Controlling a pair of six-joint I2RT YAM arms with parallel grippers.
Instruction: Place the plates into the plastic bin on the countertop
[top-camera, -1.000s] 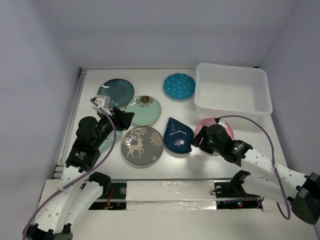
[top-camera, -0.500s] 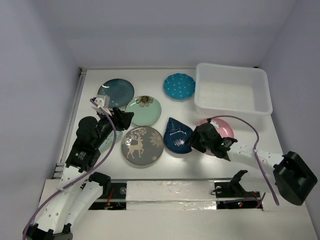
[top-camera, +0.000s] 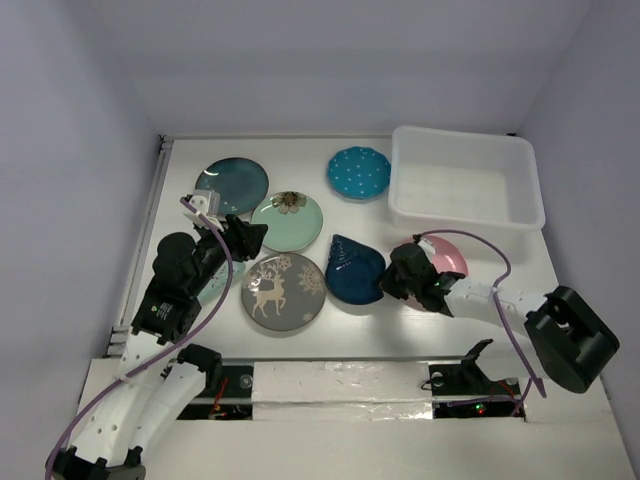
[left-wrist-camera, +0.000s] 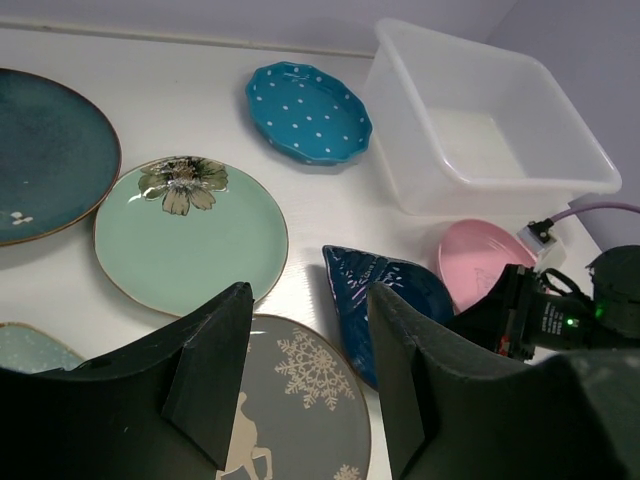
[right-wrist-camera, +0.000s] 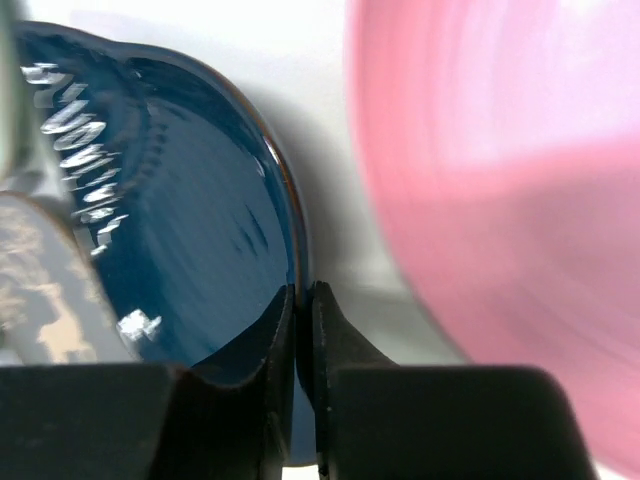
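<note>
Two pincers: your right pincer (right-wrist-camera: 303, 300) grips the rim of the navy shell plate (right-wrist-camera: 200, 220) beside the pink plate (top-camera: 445, 258); your left pincer (left-wrist-camera: 308, 300) hangs half open, empty, by the reindeer plate (left-wrist-camera: 300, 400).

We can read no text, label, brand, number or sign in any view. The only markings we find are pictures: a white reindeer with snowflakes on the grey round plate (top-camera: 284, 291), a flower on the mint green round plate (top-camera: 287, 222), and white dots on the blue scalloped plate (top-camera: 359, 172).
</note>
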